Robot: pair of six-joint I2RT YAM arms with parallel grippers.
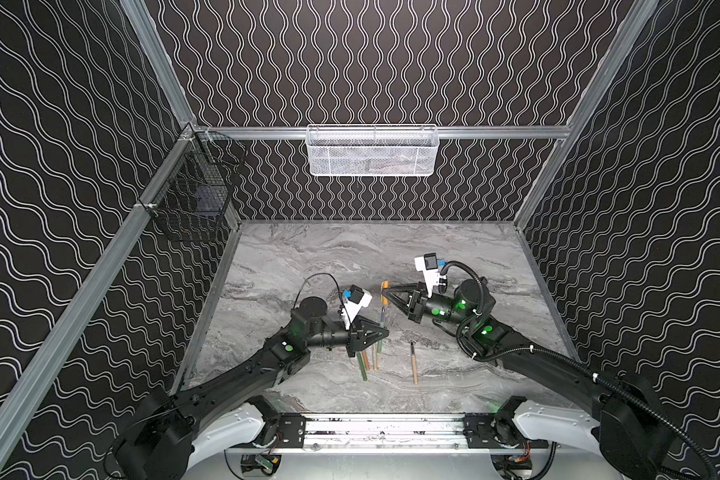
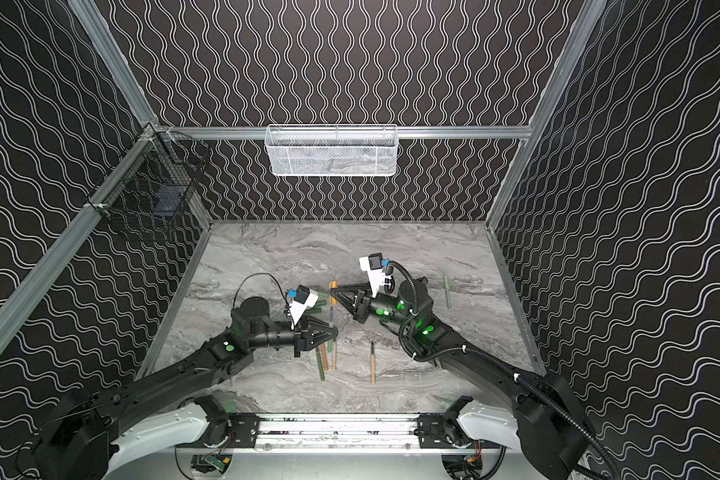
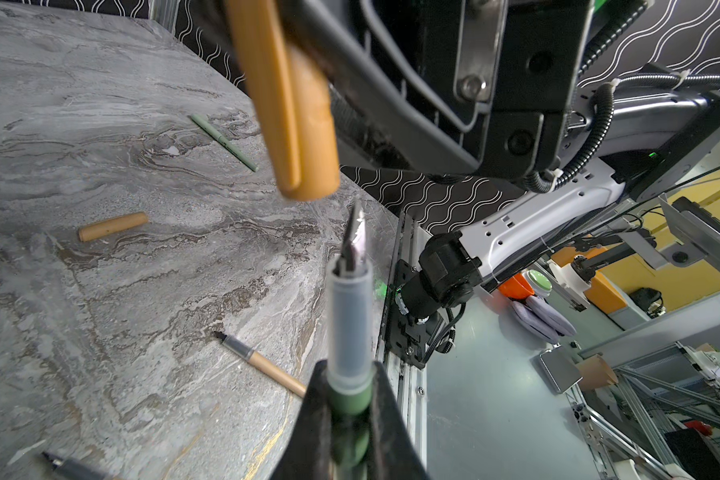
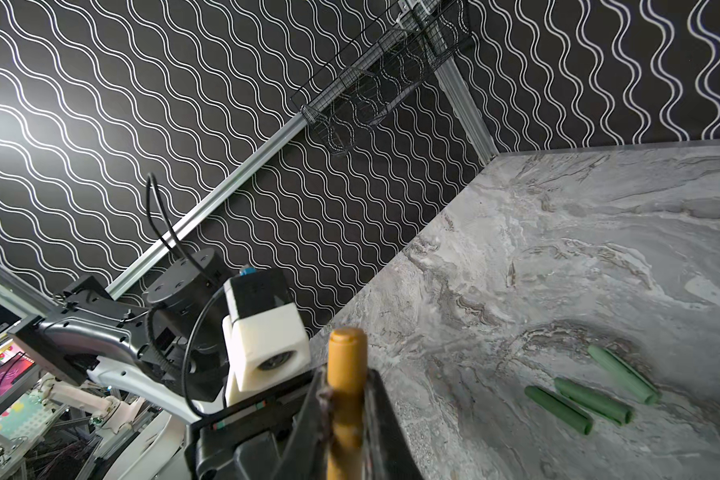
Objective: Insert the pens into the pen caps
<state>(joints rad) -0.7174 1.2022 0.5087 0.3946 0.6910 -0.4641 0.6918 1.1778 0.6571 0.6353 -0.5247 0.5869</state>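
My left gripper (image 1: 385,331) (image 3: 350,376) is shut on a green pen (image 3: 348,316) whose dark tip points up. Just above that tip hangs an orange pen cap (image 3: 292,104) (image 4: 346,353), open end down, with my right gripper (image 1: 385,293) (image 4: 346,384) shut on it. A small gap separates tip and cap. Several more pens lie below the left gripper (image 1: 362,368), and a tan pen (image 1: 413,361) lies apart to the right. Three green caps (image 4: 595,401) lie together on the table, and a tan cap (image 3: 113,226) lies alone.
A pale green pen (image 2: 447,291) lies by the right wall behind the right arm. A white mesh basket (image 1: 371,151) hangs on the back wall and a black wire basket (image 1: 192,199) on the left wall. A metal rail (image 1: 383,428) runs along the front edge.
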